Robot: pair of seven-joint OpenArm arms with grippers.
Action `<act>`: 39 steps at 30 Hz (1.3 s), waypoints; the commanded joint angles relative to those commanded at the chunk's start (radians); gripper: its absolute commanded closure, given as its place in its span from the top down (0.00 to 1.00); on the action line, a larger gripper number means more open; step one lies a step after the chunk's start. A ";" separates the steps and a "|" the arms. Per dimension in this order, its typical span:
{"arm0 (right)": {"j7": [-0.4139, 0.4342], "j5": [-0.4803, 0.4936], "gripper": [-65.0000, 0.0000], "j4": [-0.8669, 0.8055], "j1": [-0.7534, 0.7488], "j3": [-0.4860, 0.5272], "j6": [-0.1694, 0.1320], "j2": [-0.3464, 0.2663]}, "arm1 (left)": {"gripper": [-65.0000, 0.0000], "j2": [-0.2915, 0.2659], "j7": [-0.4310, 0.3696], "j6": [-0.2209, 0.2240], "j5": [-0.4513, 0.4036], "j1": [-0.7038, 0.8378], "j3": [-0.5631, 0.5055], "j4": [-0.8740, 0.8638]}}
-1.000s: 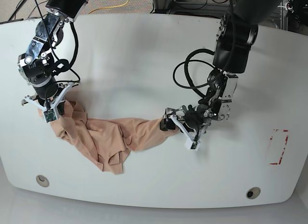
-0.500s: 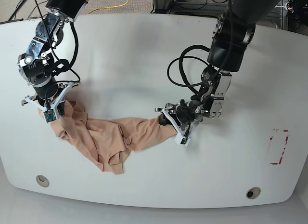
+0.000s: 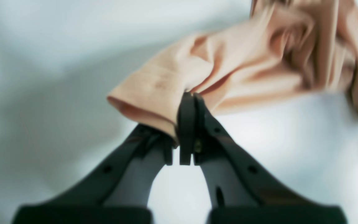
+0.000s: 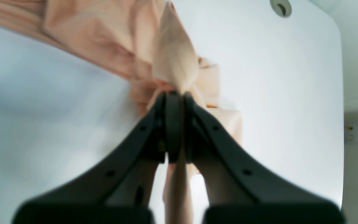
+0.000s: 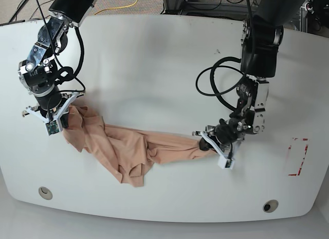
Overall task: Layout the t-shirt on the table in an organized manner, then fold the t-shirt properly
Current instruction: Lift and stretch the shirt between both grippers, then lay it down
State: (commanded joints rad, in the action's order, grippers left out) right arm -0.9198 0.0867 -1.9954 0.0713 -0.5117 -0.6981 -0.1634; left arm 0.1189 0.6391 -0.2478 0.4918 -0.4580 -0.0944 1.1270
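This looks like the laying-out step: the shirt point(image 5: 133, 149) is strung between both arms, not yet flat. The left claw point(image 5: 218, 149) is clamped on one hemmed edge, the right claw point(image 5: 54, 115) clamped on a bunched corner at the shirt's other end. Next, I'd judge, the cloth needs spreading wide. The peach shirt lies twisted and creased across the worktop point(image 5: 154, 64), sagging toward the near edge.

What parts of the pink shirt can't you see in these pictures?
- Left wrist view: the t-shirt is blurred and cut off at the top and right edges; the left claw covers the pinched bit.
- Right wrist view: the right claw hides the gripped fold.
- Base view: bunched folds hide the neckline and sleeves.
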 joint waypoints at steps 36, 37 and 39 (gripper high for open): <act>-0.100 -0.009 0.00 0.017 0.491 0.084 0.002 -0.058 | 0.00 0.279 0.175 -0.034 0.000 -0.350 0.365 0.482; -0.101 -0.009 0.00 0.031 0.516 0.100 0.002 -0.058 | 0.00 0.279 0.175 -0.034 0.000 -0.373 0.365 0.470; -0.101 -0.009 0.00 0.049 0.551 0.112 0.002 -0.058 | 0.00 0.279 0.175 -0.034 0.000 -0.405 0.365 0.451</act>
State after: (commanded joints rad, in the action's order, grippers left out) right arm -1.0211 0.0775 -1.9463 0.6222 -0.3997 -0.6958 -0.2217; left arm 0.3982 0.8140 -0.2816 0.4918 -0.8631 0.2708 1.5781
